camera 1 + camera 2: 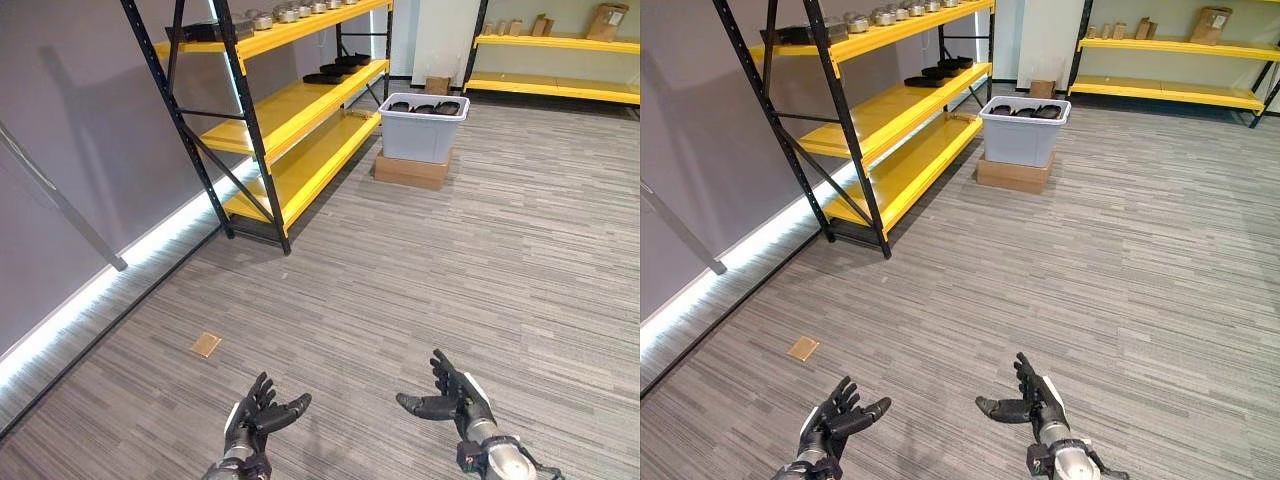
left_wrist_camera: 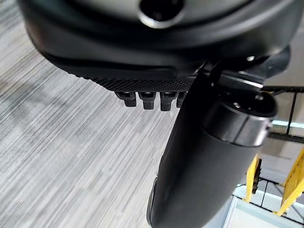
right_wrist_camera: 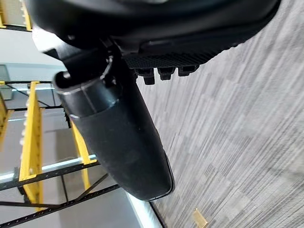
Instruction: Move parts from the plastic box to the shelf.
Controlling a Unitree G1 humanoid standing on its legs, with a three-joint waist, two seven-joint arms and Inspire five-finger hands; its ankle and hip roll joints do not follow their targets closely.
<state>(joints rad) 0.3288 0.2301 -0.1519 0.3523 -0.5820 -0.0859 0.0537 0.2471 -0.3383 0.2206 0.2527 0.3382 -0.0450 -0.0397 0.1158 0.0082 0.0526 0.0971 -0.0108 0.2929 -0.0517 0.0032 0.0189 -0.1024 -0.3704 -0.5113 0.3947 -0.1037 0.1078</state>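
A grey plastic box (image 1: 422, 128) with dark parts (image 1: 424, 108) inside stands far ahead on a flat cardboard box (image 1: 411, 170). To its left rises the yellow shelf (image 1: 290, 105) on black posts, with dark parts (image 1: 338, 68) on its middle level and metal parts (image 1: 290, 14) on top. My left hand (image 1: 258, 415) and right hand (image 1: 450, 397) hover well above the floor near me, both open with fingers relaxed and nothing in them. Each wrist view shows a straight thumb (image 2: 199, 166) (image 3: 118, 133) over carpet.
A grey wall with a light strip (image 1: 110, 285) runs along the left. A small brown plate (image 1: 205, 345) lies on the grey carpet ahead of my left hand. A second yellow shelf (image 1: 555, 60) with cardboard boxes stands at the far back right.
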